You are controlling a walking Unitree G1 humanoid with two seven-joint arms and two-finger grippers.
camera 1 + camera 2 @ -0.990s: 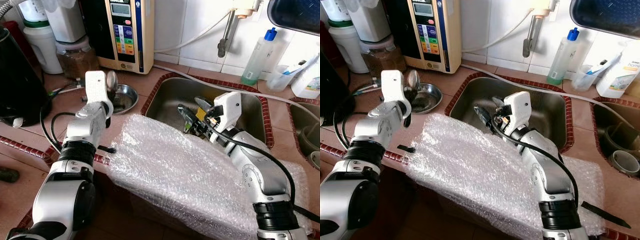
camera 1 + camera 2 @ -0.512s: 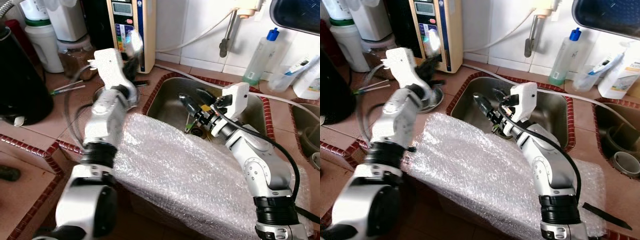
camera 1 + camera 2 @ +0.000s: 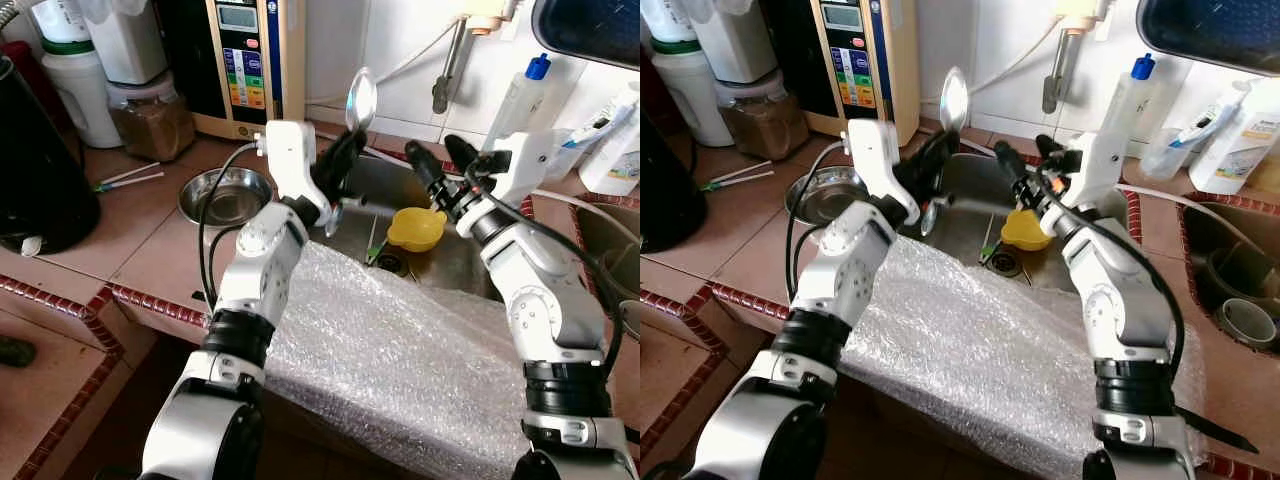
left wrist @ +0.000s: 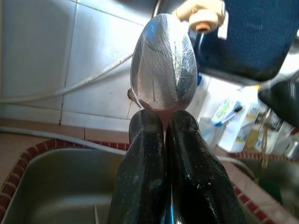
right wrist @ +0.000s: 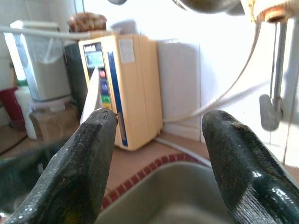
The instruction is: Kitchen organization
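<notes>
The left gripper [image 3: 345,150] has its two black fingers [image 4: 140,177] pinched tight on the neck of a metal spoon [image 3: 360,98], bowl pointing up, held in the air over the near-left edge of the steel sink [image 3: 455,262]. Just across from it the right gripper [image 3: 440,160] hangs above the sink with its fingers [image 5: 84,163] spread wide and nothing between them. Below the two, a yellow cup-like piece [image 3: 415,228] lies in the sink beside the drain [image 3: 388,263]. A sheet of bubble wrap [image 3: 400,350] drapes over the front edge of the counter [image 3: 130,240]. Left of the sink a small steel bowl [image 3: 225,195] sits on the counter, and a beige water-purifier unit [image 3: 250,60] stands at the back edge against the wall.
</notes>
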